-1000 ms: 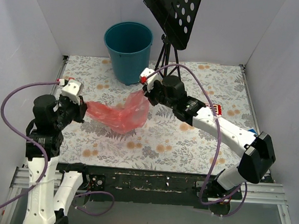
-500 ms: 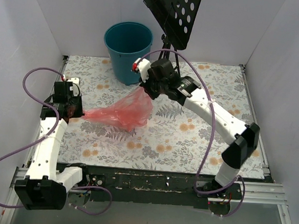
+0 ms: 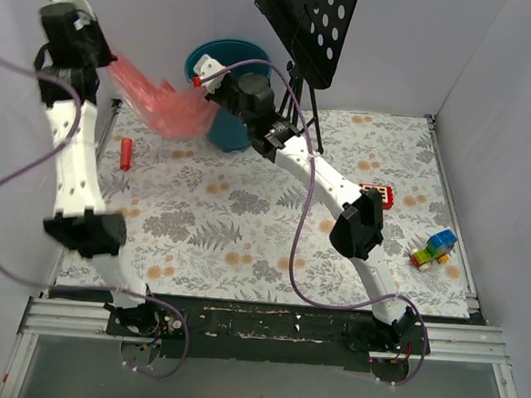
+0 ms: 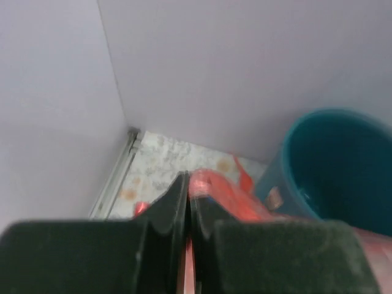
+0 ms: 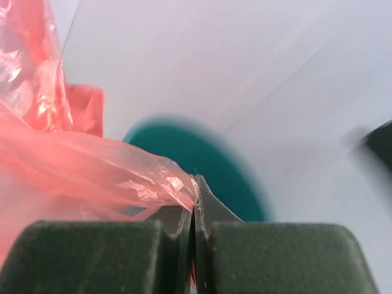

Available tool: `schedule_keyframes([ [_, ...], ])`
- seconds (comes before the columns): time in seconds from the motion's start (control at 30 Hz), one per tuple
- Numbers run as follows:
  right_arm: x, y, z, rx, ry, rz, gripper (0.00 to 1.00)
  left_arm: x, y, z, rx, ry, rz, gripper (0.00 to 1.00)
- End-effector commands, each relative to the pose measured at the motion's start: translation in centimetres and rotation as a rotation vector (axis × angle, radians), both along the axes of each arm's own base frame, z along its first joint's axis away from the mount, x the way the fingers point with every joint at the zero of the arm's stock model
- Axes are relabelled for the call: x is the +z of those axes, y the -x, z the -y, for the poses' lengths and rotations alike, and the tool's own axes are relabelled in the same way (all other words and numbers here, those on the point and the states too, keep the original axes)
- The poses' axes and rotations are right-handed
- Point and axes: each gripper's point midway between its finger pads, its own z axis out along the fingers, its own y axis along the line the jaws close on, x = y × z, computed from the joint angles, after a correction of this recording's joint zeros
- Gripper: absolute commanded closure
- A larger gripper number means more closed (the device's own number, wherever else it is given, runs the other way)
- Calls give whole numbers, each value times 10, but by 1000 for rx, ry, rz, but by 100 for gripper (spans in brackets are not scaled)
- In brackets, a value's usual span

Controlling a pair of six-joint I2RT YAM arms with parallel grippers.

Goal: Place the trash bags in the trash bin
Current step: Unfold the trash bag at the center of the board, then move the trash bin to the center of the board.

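Plastic film, red and crinkly, hangs in the air as the trash bag (image 3: 163, 105), pulled out lengthwise between the two tools. Its long axis slopes from upper left down to the right in the overhead view, with a sagging belly near the right end, just left of and in front of the trash bin (image 3: 249, 48) at the back of the table (image 3: 245, 225). Which end is the bag's mouth cannot be made out.

The bag and the right arm (image 3: 318, 171) cover much of the bin, so only part of its rim and wall shows. Both wrist views are soft, and the bag runs out of frame in each.

The left gripper (image 3: 107, 60) is pinched fully together on the film's left end, and a red strip shows between its fingers (image 4: 165, 208). The right gripper (image 3: 214, 95) is likewise clamped tight on the other end.

The left arm (image 3: 72, 158) stands tall along the left wall, wrist near the frame's top corner. The right arm stretches far forward, elbow over the mid-table.

A red cylinder (image 3: 125, 154) lies on the cloth below the bag.
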Motion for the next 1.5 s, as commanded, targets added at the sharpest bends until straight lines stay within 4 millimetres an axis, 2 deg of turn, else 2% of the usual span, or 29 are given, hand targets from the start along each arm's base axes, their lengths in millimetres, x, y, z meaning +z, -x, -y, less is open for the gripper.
schedule_keyframes([
  [0.0, 362, 171, 110, 58, -551, 1010, 99, 304, 208, 39, -34, -241, 1125, 100],
  [0.03, 376, 204, 115, 82, -552, 1140, 99, 322, 254, 66, -137, -338, 1306, 100],
  [0.07, 382, 228, 114, 111, -545, 1222, 99, 326, 279, 87, -224, -446, 1416, 100],
  [0.1, 385, 242, 116, 112, -546, 1274, 99, 326, 296, 108, -329, -531, 1462, 100],
  [0.13, 384, 250, 119, 96, -572, 1293, 99, 318, 297, 123, -423, -559, 1445, 100],
  [0.17, 375, 252, 120, 72, -592, 1280, 99, 301, 288, 136, -526, -539, 1373, 100],
  [0.2, 351, 237, 118, 14, -572, 1214, 99, 273, 282, 154, -660, -511, 1281, 100],
  [0.23, 310, 212, 116, -58, -502, 1106, 99, 210, 252, 170, -835, -503, 1090, 100],
  [0.27, 231, 181, 99, -31, -316, 935, 99, 87, 226, 187, -1092, -410, 736, 100],
  [0.3, 74, 150, 67, 138, 69, 620, 99, -7, 228, 194, -1240, -336, 474, 100],
  [0.33, -37, 163, 68, 344, 339, 329, 99, -106, 250, 193, -1379, -331, 185, 100],
  [0.37, -133, 215, 97, 593, 555, 26, 99, -168, 286, 199, -1551, -325, -33, 100],
  [0.4, -179, 261, 128, 719, 612, -161, 99, -204, 320, 203, -1649, -262, -232, 100],
  [0.43, -181, 292, 143, 742, 593, -231, 99, -212, 330, 209, -1593, -147, -365, 100],
  [0.47, -182, 321, 156, 783, 593, -275, 99, -203, 336, 218, -1581, -90, -387, 100],
  [0.5, -168, 338, 160, 795, 556, -263, 99, -186, 336, 225, -1568, -35, -352, 100],
  [0.53, -153, 344, 163, 780, 512, -252, 99, -169, 335, 231, -1551, -3, -301, 100],
  [0.63, -115, 333, 165, 668, 410, -211, 99, -124, 326, 245, -1471, 35, -93, 100],
  [0.7, -98, 323, 162, 616, 379, -199, 99, -111, 321, 246, -1373, 64, -4, 100],
  [0.8, -88, 312, 160, 543, 350, -243, 99, -108, 312, 235, -1201, 48, 86, 100],
  [0.93, -87, 310, 161, 517, 349, -280, 99, -116, 297, 207, -963, 23, 55, 100],
  [0.97, -85, 311, 161, 524, 353, -282, 88, -118, 295, 200, -916, 9, 37, 100],
  [1.03, -72, 316, 157, 557, 348, -285, 60, -122, 294, 186, -829, -15, -1, 100],
  [1.1, -52, 320, 151, 597, 332, -289, 46, -122, 288, 167, -708, -37, -12, 100],
  [1.17, -27, 326, 144, 642, 307, -287, 43, -120, 280, 143, -558, -82, -14, 100],
  [1.3, 18, 323, 130, 653, 215, -270, 41, -112, 272, 102, -358, -206, 21, 100],
  [1.37, 42, 311, 121, 637, 139, -239, 40, -105, 270, 85, -278, -256, 40, 100],
  [1.4, 55, 299, 118, 618, 84, -223, 40, -101, 270, 77, -238, -275, 49, 100],
  [1.47, 68, 269, 109, 553, 9, -197, 40, -88, 271, 72, -226, -309, 79, 100],
])
